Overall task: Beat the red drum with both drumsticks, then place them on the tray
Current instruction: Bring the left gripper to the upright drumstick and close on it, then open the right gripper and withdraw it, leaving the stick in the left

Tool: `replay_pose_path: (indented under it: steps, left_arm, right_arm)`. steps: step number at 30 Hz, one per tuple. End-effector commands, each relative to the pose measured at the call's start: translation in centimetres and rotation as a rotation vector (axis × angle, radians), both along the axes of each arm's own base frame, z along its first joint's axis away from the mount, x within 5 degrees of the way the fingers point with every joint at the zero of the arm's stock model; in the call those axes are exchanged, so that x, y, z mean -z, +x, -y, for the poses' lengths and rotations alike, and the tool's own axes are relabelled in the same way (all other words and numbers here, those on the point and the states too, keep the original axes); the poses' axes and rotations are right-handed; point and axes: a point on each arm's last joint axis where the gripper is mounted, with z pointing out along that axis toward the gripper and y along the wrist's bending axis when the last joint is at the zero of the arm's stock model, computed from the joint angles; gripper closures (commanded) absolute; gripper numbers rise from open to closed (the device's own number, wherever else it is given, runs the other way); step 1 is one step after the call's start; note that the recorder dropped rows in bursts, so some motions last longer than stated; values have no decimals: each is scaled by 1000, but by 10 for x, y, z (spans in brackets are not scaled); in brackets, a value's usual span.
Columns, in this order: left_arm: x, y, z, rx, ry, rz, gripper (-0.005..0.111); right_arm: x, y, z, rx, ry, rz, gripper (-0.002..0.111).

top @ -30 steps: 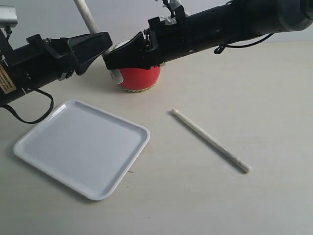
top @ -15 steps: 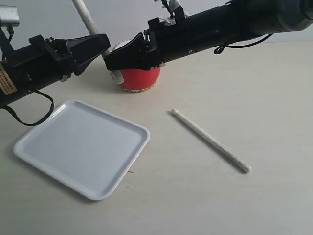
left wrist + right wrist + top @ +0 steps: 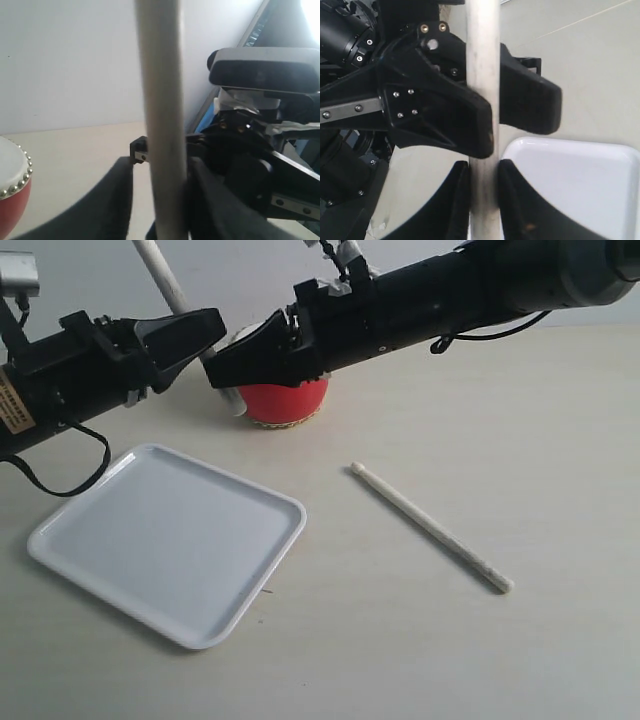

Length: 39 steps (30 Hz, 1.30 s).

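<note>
The red drum [image 3: 285, 400] stands at the back of the table, its top mostly hidden behind my right gripper [image 3: 225, 375]; its studded rim shows in the left wrist view [image 3: 12, 185]. One drumstick [image 3: 158, 268] rises steeply up and to the left. My right gripper [image 3: 482, 170] is shut on it. My left gripper [image 3: 160, 167] is open around the same drumstick [image 3: 160, 100], which touches one finger and leaves a gap at the other. The second drumstick [image 3: 430, 527] lies on the table at the right. The white tray [image 3: 170, 540] sits empty at the front left.
Both black arms cross above the back of the table, the left arm [image 3: 60, 380] over the tray's far corner and the right arm [image 3: 450, 300] reaching across the middle. A pale wall stands behind the drum.
The right gripper has shifted slightly left, and the upright drumstick has moved left with it. The left arm, the tray and the lying drumstick have stayed put.
</note>
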Motion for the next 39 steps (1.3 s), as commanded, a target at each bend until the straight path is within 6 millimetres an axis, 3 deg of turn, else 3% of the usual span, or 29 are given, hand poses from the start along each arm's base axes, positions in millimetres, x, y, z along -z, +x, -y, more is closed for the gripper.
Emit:
replay_pose_path:
  steps: [1,11,14,20,25,39]
  left_arm:
    - [-1,3,-1,-20,-5,-5,107]
    - [-1,2,0,-10,1,-3,107]
    - [-1,1,0,-5,3,-4,107]
    - [-1,1,0,-1,5,-3,107]
    - [-1,0,0,14,-8,-32,107]
    - [-24,2,6,98,94,-36,107]
  right_arm:
    - [-3,-2,0,-16,20,-3,108]
    - [-3,-2,0,-12,25,-6,105]
    - [-5,-2,-1,-3,39,-12,93]
    - [-6,-1,-1,5,52,-19,60]
    - [-6,0,0,12,51,-36,45]
    - [-5,-1,0,8,39,-41,44]
